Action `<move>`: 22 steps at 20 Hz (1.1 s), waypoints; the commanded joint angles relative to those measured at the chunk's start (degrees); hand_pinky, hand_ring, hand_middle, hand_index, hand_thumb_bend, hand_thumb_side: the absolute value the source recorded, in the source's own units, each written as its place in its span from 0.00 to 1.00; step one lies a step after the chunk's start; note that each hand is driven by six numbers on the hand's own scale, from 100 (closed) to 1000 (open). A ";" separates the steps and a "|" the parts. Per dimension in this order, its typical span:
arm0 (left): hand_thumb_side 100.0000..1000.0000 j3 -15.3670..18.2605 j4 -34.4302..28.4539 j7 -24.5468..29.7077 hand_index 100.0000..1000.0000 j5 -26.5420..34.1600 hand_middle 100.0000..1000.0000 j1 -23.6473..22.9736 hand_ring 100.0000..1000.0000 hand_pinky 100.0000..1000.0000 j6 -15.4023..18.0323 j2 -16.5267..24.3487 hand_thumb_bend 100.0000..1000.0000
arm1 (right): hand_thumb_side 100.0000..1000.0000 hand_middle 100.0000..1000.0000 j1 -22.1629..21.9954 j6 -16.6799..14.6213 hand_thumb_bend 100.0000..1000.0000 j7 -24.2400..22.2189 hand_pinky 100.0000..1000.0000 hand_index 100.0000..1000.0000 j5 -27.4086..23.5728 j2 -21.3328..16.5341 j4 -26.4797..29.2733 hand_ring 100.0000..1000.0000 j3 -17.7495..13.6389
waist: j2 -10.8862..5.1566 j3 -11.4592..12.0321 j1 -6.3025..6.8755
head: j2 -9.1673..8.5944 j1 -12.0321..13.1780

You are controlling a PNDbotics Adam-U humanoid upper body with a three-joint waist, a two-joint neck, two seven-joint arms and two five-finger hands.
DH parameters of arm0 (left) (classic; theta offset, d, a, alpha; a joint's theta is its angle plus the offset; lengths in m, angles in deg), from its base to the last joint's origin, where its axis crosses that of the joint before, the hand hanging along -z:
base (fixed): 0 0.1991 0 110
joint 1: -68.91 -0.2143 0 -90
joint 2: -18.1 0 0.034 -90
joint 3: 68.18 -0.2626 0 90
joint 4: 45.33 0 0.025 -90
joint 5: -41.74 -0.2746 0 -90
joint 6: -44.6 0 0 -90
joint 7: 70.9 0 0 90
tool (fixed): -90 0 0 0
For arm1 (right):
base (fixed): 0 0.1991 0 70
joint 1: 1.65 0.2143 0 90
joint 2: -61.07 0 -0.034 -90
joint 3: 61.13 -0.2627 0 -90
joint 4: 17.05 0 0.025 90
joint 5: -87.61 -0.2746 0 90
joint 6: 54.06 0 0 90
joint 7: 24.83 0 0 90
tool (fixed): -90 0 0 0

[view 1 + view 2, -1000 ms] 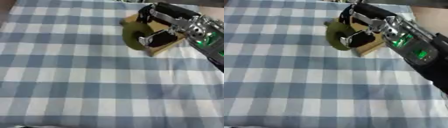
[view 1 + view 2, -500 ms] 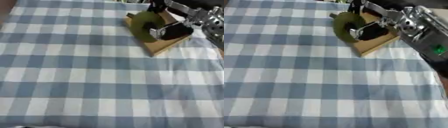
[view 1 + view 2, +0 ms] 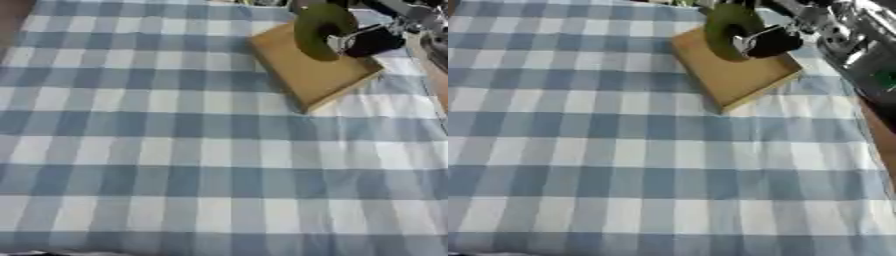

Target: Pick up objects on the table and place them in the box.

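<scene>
Shallow tan box (image 3: 308, 75) sits at the far right of the checked surface (image 3: 175, 150). Right robot hand (image 3: 773, 40) grasps an olive-green ring-shaped object (image 3: 319, 30), upright over the box's far end; contact with the box cannot be told.

Blue-and-white checked tablecloth (image 3: 175, 150), tan box (image 3: 311, 75), olive-green ring (image 3: 317, 30), black-and-silver hand (image 3: 776, 40).

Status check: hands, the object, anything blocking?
Right hand shut on olive-green ring-shaped object, held above tan flat cardboard box. Left hand not in view. Nothing in the way on blue-and-white checked tablecloth.
</scene>
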 commanded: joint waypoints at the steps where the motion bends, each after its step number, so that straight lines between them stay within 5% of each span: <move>1: 0.43 0.46 -0.83 -0.05 0.73 -0.24 0.56 0.19 0.55 0.54 0.09 1.46 0.07 | 0.18 0.41 2.52 -3.06 0.00 1.23 0.71 0.66 3.10 0.95 -7.08 0.91 -1.64 | -1.13 -0.11 0.35 | -0.49 0.15; 15: 0.43 0.48 -0.83 -0.12 0.73 -0.26 0.56 0.55 0.55 0.54 0.12 1.17 0.07 | 0.21 0.46 6.94 -13.36 0.00 3.99 0.73 0.69 14.28 10.80 -30.79 0.95 -4.33 | -0.51 0.33 0.46 | -0.47 -0.45; 22: 0.43 0.51 -0.83 -0.16 0.73 -0.28 0.56 0.53 0.55 0.54 0.13 1.22 0.07 | 0.26 0.71 7.35 -13.64 0.00 2.52 0.81 0.85 18.65 11.33 -32.69 1.00 -5.68 | -0.57 0.28 0.51 | -0.30 -0.38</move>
